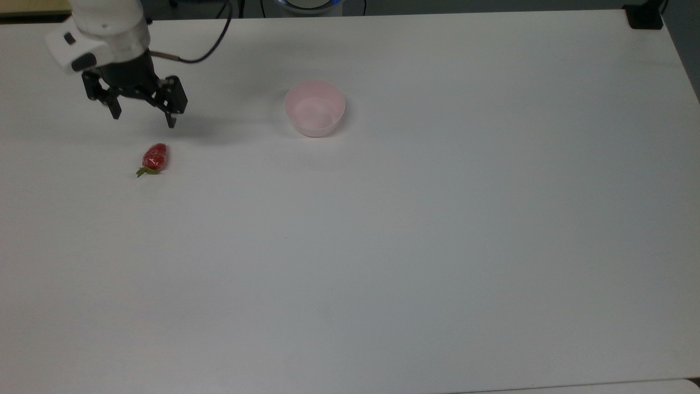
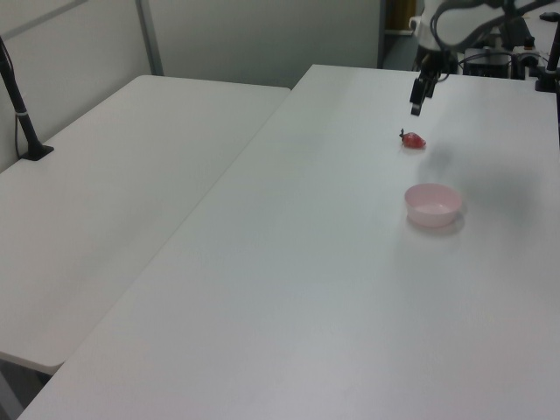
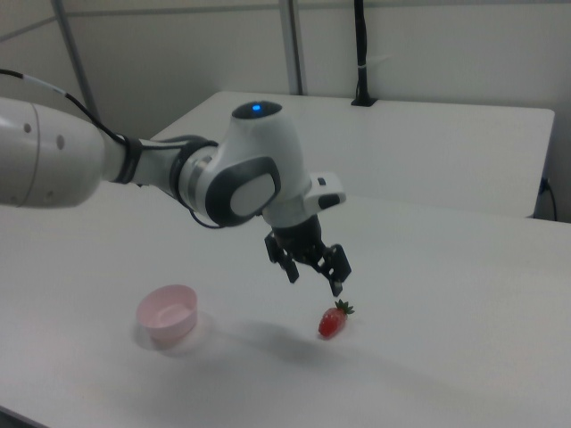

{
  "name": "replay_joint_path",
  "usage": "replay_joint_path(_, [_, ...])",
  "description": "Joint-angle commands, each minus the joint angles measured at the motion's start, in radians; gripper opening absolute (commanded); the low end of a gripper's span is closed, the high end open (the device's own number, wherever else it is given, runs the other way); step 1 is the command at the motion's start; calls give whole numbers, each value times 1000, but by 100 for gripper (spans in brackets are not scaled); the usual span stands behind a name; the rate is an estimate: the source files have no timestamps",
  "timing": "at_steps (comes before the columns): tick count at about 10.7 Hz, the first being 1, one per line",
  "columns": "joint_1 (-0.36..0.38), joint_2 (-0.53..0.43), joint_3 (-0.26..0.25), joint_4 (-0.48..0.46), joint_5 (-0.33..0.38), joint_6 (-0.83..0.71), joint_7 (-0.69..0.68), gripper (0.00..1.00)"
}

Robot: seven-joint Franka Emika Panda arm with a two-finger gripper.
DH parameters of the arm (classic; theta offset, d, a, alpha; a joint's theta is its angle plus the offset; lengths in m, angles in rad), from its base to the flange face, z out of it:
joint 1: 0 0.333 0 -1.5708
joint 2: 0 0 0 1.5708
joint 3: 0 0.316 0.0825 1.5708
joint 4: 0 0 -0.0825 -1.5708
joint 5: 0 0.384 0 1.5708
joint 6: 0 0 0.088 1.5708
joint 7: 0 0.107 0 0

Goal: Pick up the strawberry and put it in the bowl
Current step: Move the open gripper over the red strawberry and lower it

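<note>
The strawberry (image 1: pixel 155 157) lies on the white table (image 1: pixel 383 246) at the top view's left, its green cap pointing toward the near edge; it also shows in the left view (image 2: pixel 414 139) and the right view (image 3: pixel 333 322). The pale pink bowl (image 1: pixel 314 108) stands upright and holds nothing, to the strawberry's right in the top view, also seen in the left view (image 2: pixel 432 205) and the right view (image 3: pixel 168 315). My gripper (image 1: pixel 143 117) hangs open above the table just beyond the strawberry, touching nothing; in the right view my gripper (image 3: pixel 314 279) is a little above the fruit.
A second white table (image 2: pixel 114 201) adjoins at the left view's left, with a black post (image 2: pixel 19 105) clamped on it. A black clamp (image 1: pixel 645 16) sits at the top view's far right corner. A cable (image 1: pixel 208 49) trails from the arm.
</note>
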Motion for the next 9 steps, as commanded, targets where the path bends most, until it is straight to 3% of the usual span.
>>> replay_joint_path(1, [-21,49,-3,-30,-17,52,-2,92])
replay_joint_path(6, [-39,139,-2,-22,-5,119,5,78])
replay_joint_path(9, [-38,164,3,-16,8,152,8,78])
